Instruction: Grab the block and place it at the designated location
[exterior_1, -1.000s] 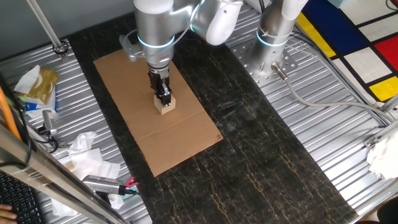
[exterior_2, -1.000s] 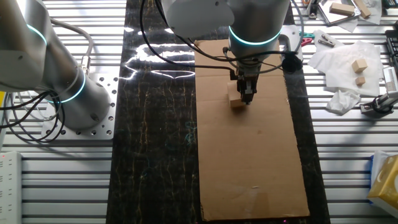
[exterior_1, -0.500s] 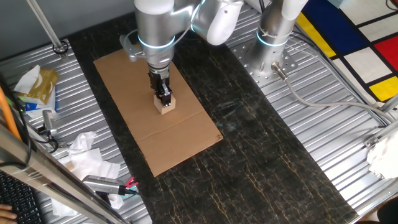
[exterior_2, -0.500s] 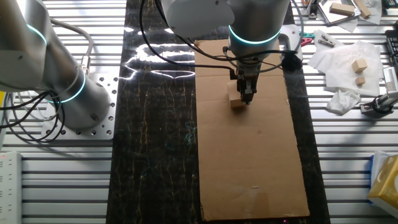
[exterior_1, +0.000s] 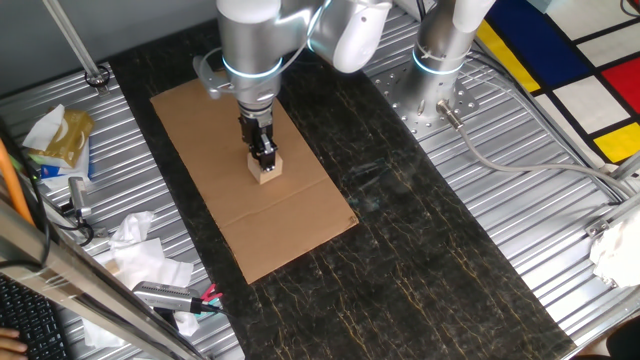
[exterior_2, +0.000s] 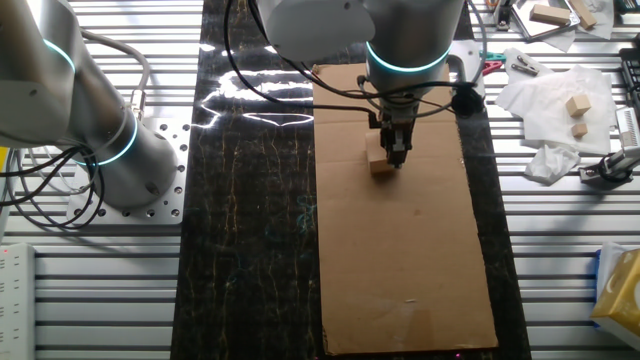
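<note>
The block (exterior_1: 267, 175) is a small pale tan wooden cube resting on the brown cardboard sheet (exterior_1: 300, 220) near its middle. It also shows in the other fixed view (exterior_2: 376, 164). My gripper (exterior_1: 265, 163) points straight down with its dark fingers closed around the top of the block, and in the other fixed view it (exterior_2: 397, 160) covers the cube's right side. The black dot that marks the designated location is hidden, either under the block or behind the gripper.
The cardboard lies on a dark marbled tabletop (exterior_1: 420, 250). Crumpled white paper (exterior_1: 140, 255) and tools lie at the left edge. Spare wooden cubes on white paper (exterior_2: 575, 110) sit to the right in the other view. A second arm's base (exterior_2: 110, 150) stands at the left.
</note>
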